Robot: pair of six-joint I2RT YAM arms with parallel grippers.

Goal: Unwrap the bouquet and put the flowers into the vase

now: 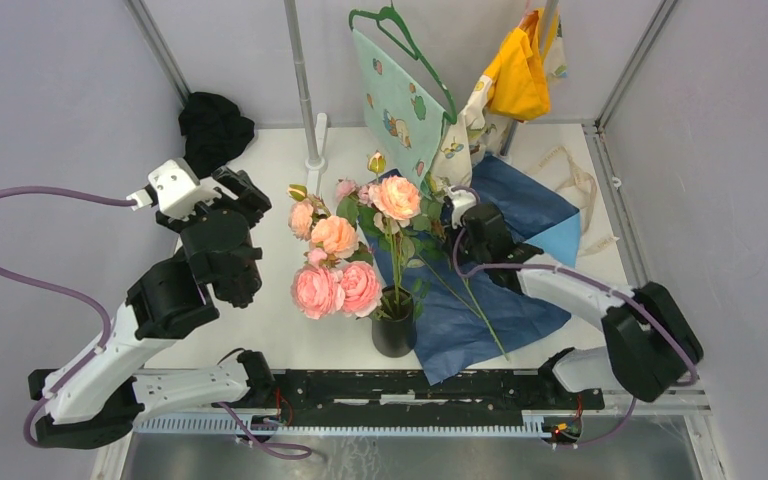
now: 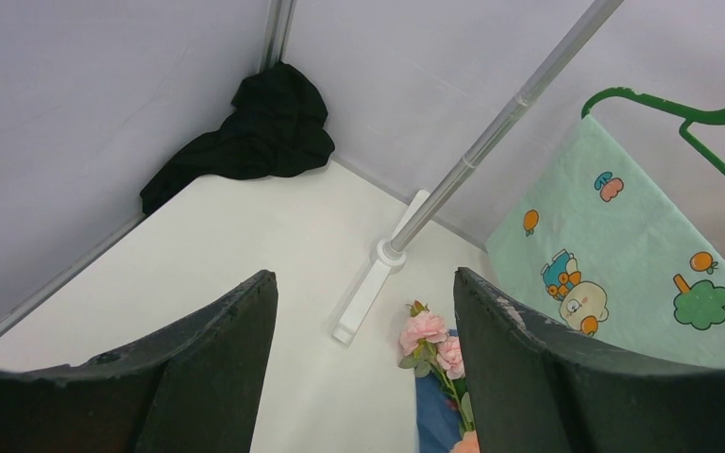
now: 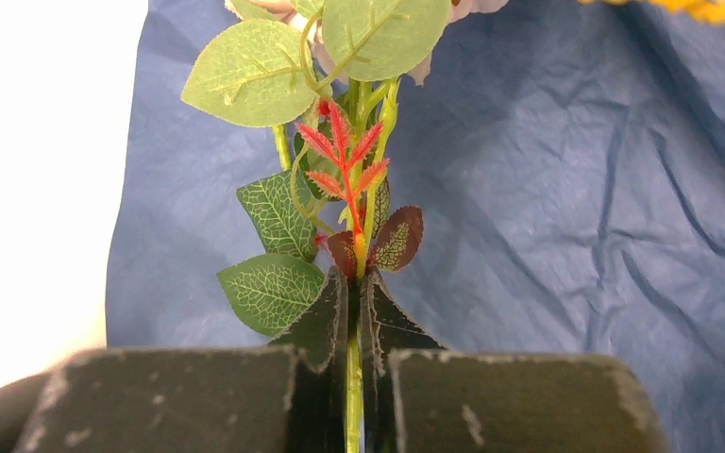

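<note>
The black vase stands at the table's front middle with several pink and peach flowers in it. The bouquet's wrap lies spread open as dark-blue paper with a light-blue corner. My right gripper is over that paper, shut on a rose's thin green stem just below its leaves; the bloom is cut off at the frame's top. Another stem lies on the paper. My left gripper hovers open and empty at the left, with small pink roses beyond it.
A black cloth heap lies in the back left corner. A pole on a white foot stands at the back. A pale green patterned cloth on a green hanger and a yellow cloth hang behind. A cream cord lies at back right.
</note>
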